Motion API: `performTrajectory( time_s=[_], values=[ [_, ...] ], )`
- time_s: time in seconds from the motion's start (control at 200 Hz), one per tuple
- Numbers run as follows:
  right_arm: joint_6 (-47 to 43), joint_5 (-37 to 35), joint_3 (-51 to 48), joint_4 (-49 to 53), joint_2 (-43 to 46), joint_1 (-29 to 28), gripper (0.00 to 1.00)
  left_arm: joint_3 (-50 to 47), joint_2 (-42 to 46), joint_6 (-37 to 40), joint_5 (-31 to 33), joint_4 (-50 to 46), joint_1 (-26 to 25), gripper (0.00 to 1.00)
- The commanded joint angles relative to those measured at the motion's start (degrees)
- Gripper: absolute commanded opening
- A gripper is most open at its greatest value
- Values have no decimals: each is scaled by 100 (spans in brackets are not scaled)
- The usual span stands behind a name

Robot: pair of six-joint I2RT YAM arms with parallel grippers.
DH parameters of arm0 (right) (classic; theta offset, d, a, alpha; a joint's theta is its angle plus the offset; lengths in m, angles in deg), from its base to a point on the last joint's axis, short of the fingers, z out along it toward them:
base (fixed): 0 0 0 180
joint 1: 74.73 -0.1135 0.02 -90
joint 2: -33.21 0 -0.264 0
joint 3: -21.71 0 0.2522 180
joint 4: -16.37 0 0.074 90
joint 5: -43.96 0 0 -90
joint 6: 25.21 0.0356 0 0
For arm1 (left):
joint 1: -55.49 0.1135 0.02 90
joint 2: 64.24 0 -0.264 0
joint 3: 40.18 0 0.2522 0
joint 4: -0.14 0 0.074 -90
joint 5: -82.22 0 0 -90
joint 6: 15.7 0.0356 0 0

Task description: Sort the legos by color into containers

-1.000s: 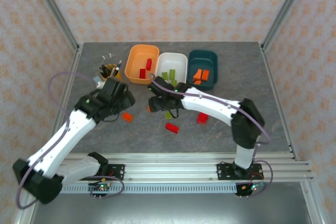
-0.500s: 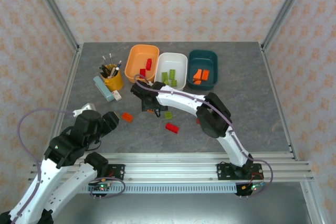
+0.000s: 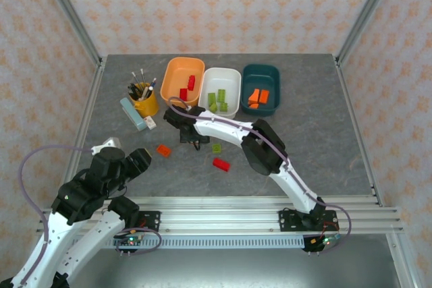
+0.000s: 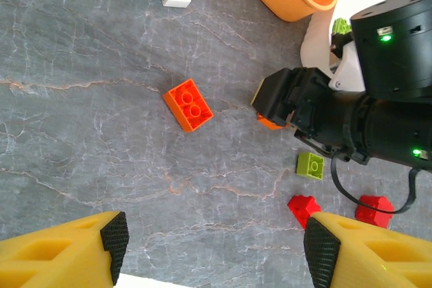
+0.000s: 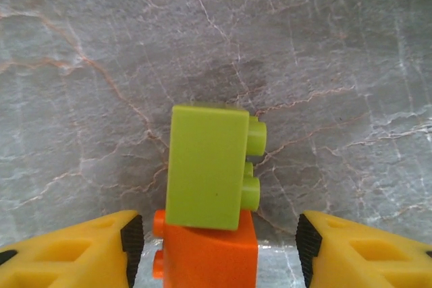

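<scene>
lego stack (image 5: 209,200), lime brick (image 5: 206,166) on orange brick (image 5: 206,257), between open right claw (image 5: 219,234), shifted left, left claw (image 4: 217,237) open, drawn back

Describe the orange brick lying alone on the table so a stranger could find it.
From the yellow cup of brushes at the left of the table, come toward the near edge. The orange brick lies there on bare table. The red bricks and lime brick lie further right, past the right end effector.

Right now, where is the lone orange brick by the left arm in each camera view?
Top external: orange brick, left of centre.
Left wrist: orange brick, lying flat, upper middle.
Shared landmark: orange tub, beyond the brick to its right in both.
</scene>
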Motion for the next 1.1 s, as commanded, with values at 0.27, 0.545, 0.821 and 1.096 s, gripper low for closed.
performTrajectory(
  time_s=[0.27, 0.545, 0.821, 1.096],
  values=[
    [258, -76, 187, 410, -168, -35, 38, -47, -123, 25, -169, 183, -6, 73],
    [66, -327, 55, 508, 510, -39, 22, -141, -299, 120, -511, 740, -6, 73],
    [-236, -740, -662, 675, 2034, 305, 20, 478, -1609, 555, -1076, 1846, -70, 73],
    [-929, -663, -1595, 530, 3087, 1846, 19, 1580, -3630, 983, -1426, 2957, -541, 72]
  ],
)
